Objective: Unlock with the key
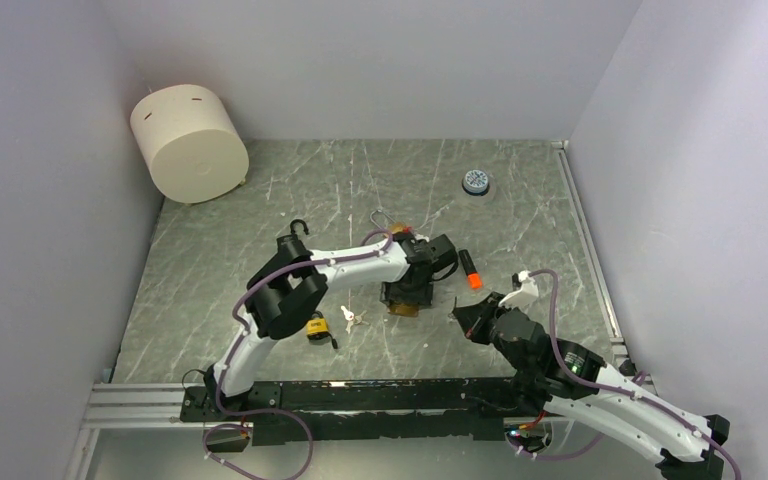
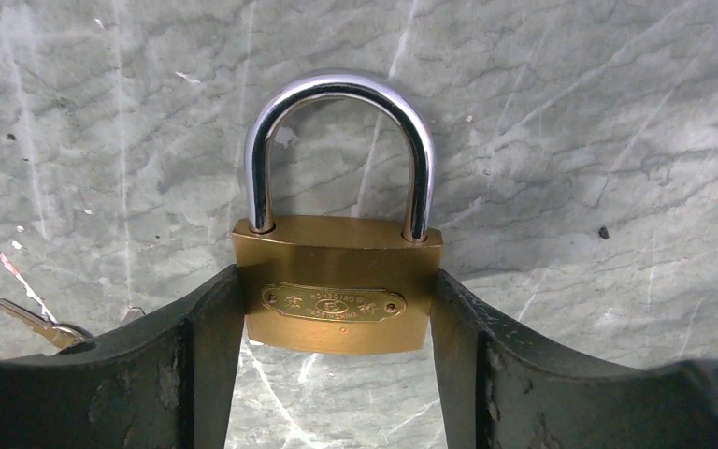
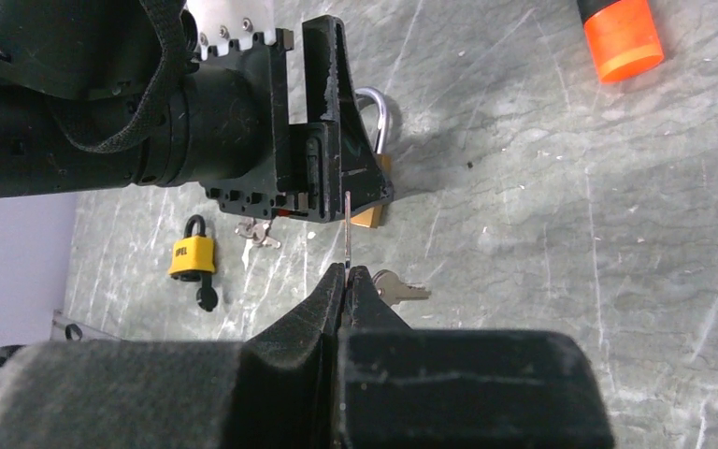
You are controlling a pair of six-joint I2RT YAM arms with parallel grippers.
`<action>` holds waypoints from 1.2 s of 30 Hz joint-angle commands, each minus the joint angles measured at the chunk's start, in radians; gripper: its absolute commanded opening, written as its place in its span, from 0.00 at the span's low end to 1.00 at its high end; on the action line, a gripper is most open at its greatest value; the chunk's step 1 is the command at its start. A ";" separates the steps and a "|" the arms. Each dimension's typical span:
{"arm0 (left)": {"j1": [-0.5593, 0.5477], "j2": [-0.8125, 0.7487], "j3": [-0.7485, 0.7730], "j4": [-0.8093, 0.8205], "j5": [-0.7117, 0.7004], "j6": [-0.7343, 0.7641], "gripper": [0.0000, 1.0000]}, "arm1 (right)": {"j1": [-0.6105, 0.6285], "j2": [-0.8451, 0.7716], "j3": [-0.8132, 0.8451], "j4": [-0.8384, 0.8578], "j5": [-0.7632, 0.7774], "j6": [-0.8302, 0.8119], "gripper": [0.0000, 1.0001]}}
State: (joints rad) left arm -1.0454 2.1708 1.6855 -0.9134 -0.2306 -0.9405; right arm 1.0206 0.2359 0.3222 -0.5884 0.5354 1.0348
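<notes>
Out at mid-tabletop point(image 1: 520, 200), the left claw point(image 2: 337, 292) pinches the brass padlock point(image 2: 337, 251) by its sides, shackle point(image 2: 337, 87) latched, while the right claw point(image 3: 346, 279) clamps the key point(image 3: 347, 229), blade aimed at the lock's base, so inserting and turning look yet to come.

The grey marbled table point(image 1: 520, 200) bears a white roll point(image 1: 188, 143), blue tin point(image 1: 476, 182), orange marker point(image 1: 471, 272), keys point(image 1: 352, 318), yellow padlock point(image 1: 316, 327) and brass padlock point(image 2: 337, 281).

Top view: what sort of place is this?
Likely a lab robot test cell: a marbled tabletop walled by plain white panels, a rail at its near edge, and practice props, a brass padlock and keys.
</notes>
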 commanded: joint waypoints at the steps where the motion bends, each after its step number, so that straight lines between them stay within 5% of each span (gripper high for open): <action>1: 0.033 0.008 -0.112 -0.014 -0.098 -0.024 0.36 | 0.000 0.017 0.006 0.098 -0.048 -0.059 0.00; 7: 0.099 -0.276 -0.273 0.105 -0.049 -0.066 0.34 | 0.000 0.133 -0.029 0.355 -0.236 -0.183 0.00; 18: 0.181 -0.645 -0.513 0.309 0.151 -0.174 0.34 | 0.002 0.649 0.084 0.796 -0.500 -0.268 0.00; 29: 0.280 -0.831 -0.673 0.501 0.443 -0.237 0.33 | 0.003 0.732 0.152 0.837 -0.531 -0.268 0.00; 36: 0.305 -0.867 -0.705 0.529 0.487 -0.260 0.32 | 0.003 0.746 0.171 0.817 -0.529 -0.264 0.00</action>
State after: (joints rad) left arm -0.7509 1.3705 0.9741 -0.5083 0.1726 -1.1648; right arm 1.0210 0.9752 0.4431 0.1974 0.0162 0.7807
